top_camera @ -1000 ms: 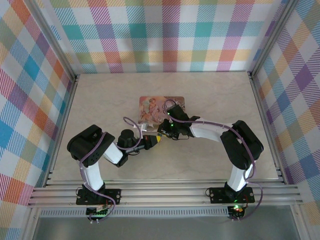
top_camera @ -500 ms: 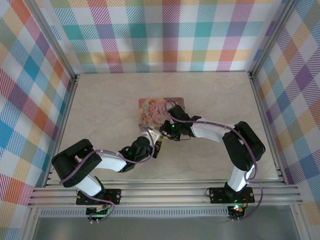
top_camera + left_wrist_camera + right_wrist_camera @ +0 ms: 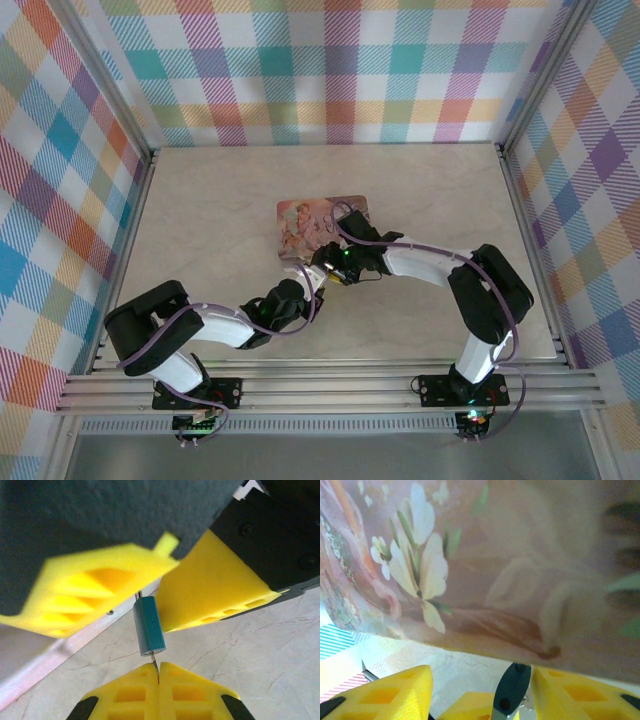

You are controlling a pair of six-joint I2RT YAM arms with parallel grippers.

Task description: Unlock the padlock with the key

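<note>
Padlock [image 3: 149,632]: teal, upright above the table [image 3: 260,645], near the tin [image 3: 520,555]. Key [image 3: 156,666]: thin blade entering its underside, pinched in my left gripper [image 3: 158,676], which is clamped tight. My right gripper [image 3: 481,680]: fingers parted either side of the body, not gripping. Progress, by my reckoning: key seated; the turn and shackle release remain. Shackle state not discernible.

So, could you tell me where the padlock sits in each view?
Left wrist: padlock at centre, above the left end effector shut on the key.
Right wrist: probably the dark teal piece bottom centre, below the pink tin.
Top external: too small to tell, by the tin's near edge.
Landmark: pink tin.
</note>
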